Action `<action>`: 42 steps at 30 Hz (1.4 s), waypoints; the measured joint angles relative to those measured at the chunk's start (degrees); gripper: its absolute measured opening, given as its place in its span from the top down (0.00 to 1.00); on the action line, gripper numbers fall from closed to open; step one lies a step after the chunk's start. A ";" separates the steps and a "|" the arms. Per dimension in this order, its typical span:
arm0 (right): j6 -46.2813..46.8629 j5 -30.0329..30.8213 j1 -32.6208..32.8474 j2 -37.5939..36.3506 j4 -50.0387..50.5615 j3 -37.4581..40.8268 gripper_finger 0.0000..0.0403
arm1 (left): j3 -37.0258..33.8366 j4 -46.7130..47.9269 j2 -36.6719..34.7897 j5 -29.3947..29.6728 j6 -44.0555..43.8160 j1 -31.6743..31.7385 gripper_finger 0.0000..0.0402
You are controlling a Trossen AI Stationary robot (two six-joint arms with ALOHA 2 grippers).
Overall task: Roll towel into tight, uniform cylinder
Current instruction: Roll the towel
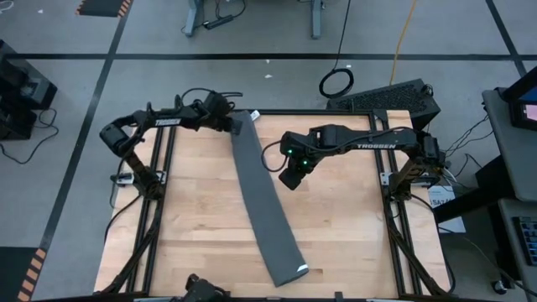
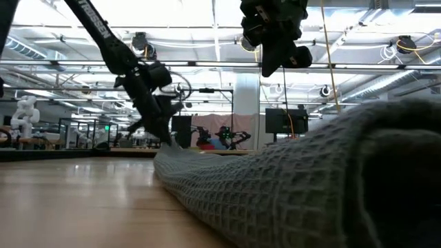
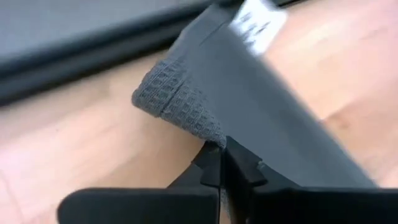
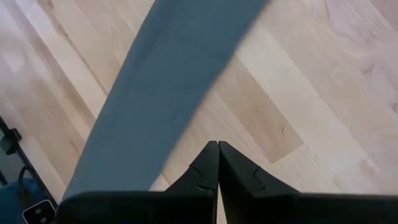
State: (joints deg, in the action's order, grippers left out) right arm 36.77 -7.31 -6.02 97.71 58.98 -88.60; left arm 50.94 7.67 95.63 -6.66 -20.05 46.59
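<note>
Grey towel (image 3: 249, 106) corner in left hand (image 3: 221, 163)

We see the towel (image 3: 249, 112) edge vanish between the left pincer (image 3: 222, 163) fingers; its white tag (image 3: 258, 22) blurs unreadably.

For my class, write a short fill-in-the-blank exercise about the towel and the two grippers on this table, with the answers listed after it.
1. The left gripper is shut on a corner of the ____.
2. The towel lies folded in a long, narrow ____ on the wooden table.
3. The right gripper hangs shut above the table, holding ____.
4. The small tag near the left gripper is ____ in colour.

Missing words: towel; strip; nothing; white
</note>
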 joint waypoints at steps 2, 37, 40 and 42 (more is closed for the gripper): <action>0.00 0.04 0.02 0.00 0.00 0.00 1.00 | 0.00 -1.60 -1.52 -0.20 3.53 -0.67 0.99; 0.66 7.49 -0.26 0.02 -2.23 -0.02 1.00 | 1.33 -9.52 -0.14 16.32 27.24 0.88 0.86; 0.66 7.51 -0.28 0.03 -2.23 -0.02 1.00 | 1.30 -5.09 -0.15 16.63 25.32 1.21 0.74; 0.66 7.48 -0.28 0.50 -2.30 -0.07 1.00 | 1.29 -2.74 -0.81 18.66 25.06 1.13 0.66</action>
State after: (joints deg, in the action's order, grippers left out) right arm 37.43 0.18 -6.31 98.21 56.68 -88.66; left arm 52.23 4.93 94.82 12.00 5.00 47.72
